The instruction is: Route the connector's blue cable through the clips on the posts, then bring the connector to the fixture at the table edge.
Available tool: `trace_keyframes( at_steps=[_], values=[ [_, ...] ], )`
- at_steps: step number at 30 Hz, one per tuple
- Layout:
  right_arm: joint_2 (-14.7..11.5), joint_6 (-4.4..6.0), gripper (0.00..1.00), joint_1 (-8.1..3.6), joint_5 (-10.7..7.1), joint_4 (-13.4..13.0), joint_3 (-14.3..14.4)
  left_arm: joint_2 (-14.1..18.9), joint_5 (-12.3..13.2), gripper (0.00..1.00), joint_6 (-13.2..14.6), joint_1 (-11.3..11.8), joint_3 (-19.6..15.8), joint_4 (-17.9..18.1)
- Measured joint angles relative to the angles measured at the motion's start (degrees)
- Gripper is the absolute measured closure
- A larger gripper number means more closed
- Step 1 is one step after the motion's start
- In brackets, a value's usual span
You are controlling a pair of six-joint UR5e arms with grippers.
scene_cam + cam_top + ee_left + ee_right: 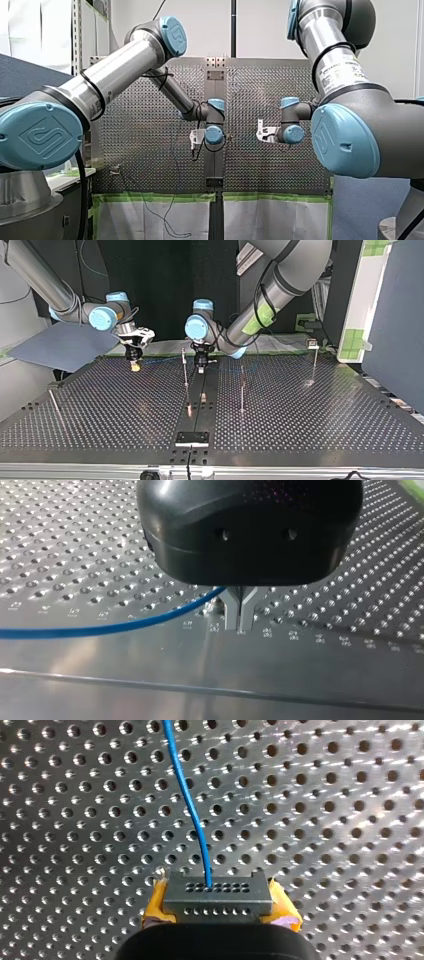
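Right gripper is clamped on the connector, yellow pads either side, blue cable running straight ahead of it over the table. Left gripper has its tips together, and the cable comes right up beside them, can't tell if it's actually pinched.

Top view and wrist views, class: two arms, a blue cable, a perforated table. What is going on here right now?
My right gripper holds the connector between its yellow pads, low over the perforated table. The blue cable leaves the connector and runs across to my left gripper, whose metal fingers are shut on it. The posts stand on the table; whether the cable sits in any clip cannot be told.
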Motion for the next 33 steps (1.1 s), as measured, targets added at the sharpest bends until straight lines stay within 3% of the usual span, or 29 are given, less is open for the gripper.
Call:
trace_keyframes(
  at_steps=[17, 26, 27, 28, 29, 30, 31, 32, 33],
  values=[
    [2.6, 0.29, 1.0, -0.2, -0.31, 1.2, -4.6, 0.0, 0.0, 1.0, 0.2, 0.4, 1.4, -0.3],
    [3.1, 0.38, 1.0, -0.35, -1.11, 1.3, -5.5, 0.0, 0.0, 1.0, 0.3, 0.5, 1.5, -0.4],
    [3.1, 0.4, 1.0, -0.36, -1.23, 1.3, -5.6, 0.0, 0.0, 0.96, 0.3, 0.5, 1.5, -0.4],
    [3.2, 0.41, 1.0, -0.37, -1.36, 1.4, -5.7, 0.0, 0.0, 0.84, 0.3, 0.5, 1.5, -0.4],
    [3.2, 0.42, 1.0, -0.38, -1.43, 1.4, -5.7, 0.0, 0.1, 0.84, 0.3, 0.5, 1.5, -0.4],
    [3.2, 0.43, 1.0, -0.38, -1.5, 1.4, -5.7, 0.0, 0.2, 0.72, 0.3, 0.5, 1.5, -0.4],
    [3.2, 0.44, 1.0, -0.39, -1.56, 1.4, -5.7, 0.0, 0.2, 0.5, 0.3, 0.5, 1.5, -0.4],
    [3.3, 0.45, 1.0, -0.4, -1.59, 1.5, -5.8, 0.0, 0.3, 0.5, 0.3, 0.5, 1.5, -0.3],
    [3.3, 0.44, 1.0, -0.4, -1.61, 1.5, -5.8, 0.0, 0.2, 0.37, 0.3, 0.5, 1.5, -0.3]
  ],
)
